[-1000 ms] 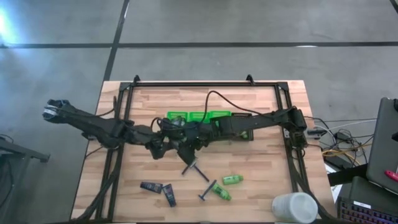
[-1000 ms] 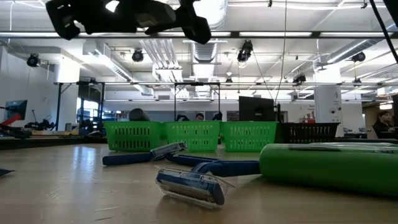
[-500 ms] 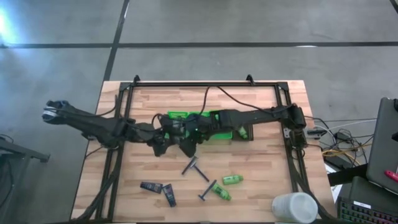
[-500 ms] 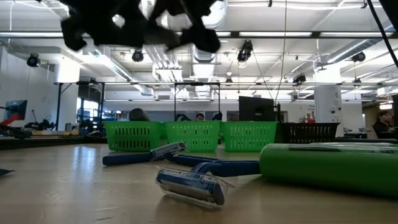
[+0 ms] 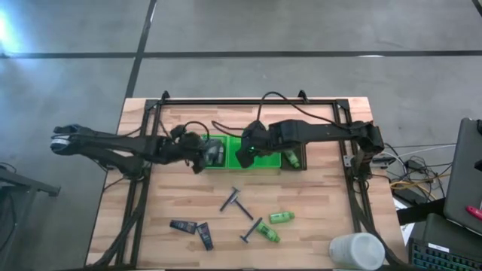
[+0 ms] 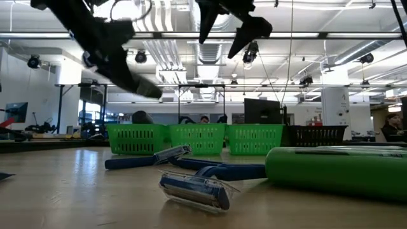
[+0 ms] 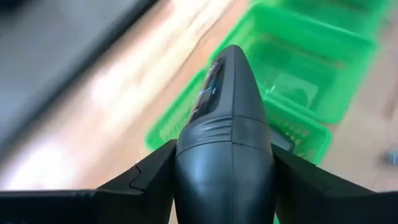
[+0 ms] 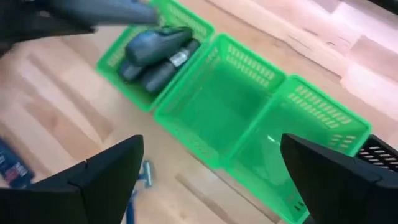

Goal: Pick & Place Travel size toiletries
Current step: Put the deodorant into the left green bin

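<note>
My left gripper [image 7: 224,163] is shut on a grey oval bottle [image 7: 225,93], one of the travel size toiletries, just above the left compartment of the green tray [image 5: 265,141]. That compartment has grey bottles [image 8: 155,53] lying in it. My right gripper [image 8: 221,171] hangs open and empty above the tray's middle compartment [image 8: 217,93]. On the bare wood nearer the front lie two razors [image 5: 233,200], two green mini bottles [image 5: 281,217] and two dark tubes [image 5: 183,225]. In the low view the left gripper [image 6: 114,57] carries the bottle [image 6: 143,88], and the right gripper [image 6: 234,25] is beside it. My left gripper pinches the bottle's wide end [image 7: 186,158] between its two fingers [image 7: 146,180]. The bottle lies along the fingers and sticks out past their tips, narrow end away. The fingers come from the table's left, slanting down. The bottle is lifted clear and tilts down toward the tray.
A small black slotted bin [image 8: 380,155] stands at the tray's right end, with a green bottle [image 5: 292,159] inside it. A white round container [image 5: 355,251] sits at the near right corner. A black frame [image 5: 248,102] runs round the table's edges.
The two grippers were close together in front of the tray and have parted. My left gripper has rolled its wrist and carried the grey bottle toward the far edge, to the tray's left compartment. My right gripper has drawn toward the far right, over the tray.
</note>
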